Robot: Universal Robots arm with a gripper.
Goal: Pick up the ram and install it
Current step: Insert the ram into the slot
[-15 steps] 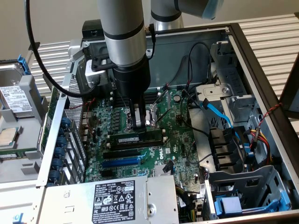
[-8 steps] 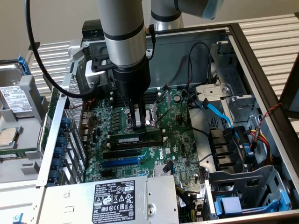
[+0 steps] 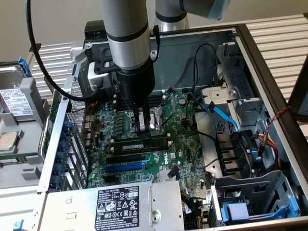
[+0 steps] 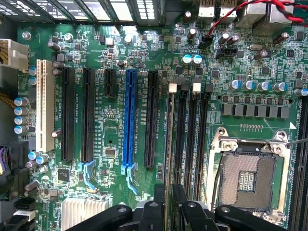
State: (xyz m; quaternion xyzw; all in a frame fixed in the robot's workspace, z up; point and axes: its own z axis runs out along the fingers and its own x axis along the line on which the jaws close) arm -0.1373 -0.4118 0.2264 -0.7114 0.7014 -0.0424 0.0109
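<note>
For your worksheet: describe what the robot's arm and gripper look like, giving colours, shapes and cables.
The arm is a silver-grey cylinder with black joint bands and a light-blue cap on the upper joint. A black cable loops beside it. The gripper has a black round body and narrow black jaws.

Plain beige wall at the far side. Pale ribbed, slatted surface runs behind and along the exterior view's right of the open computer case. Dark panel edge at far right. Even, soft lighting, no hard shadows.
</note>
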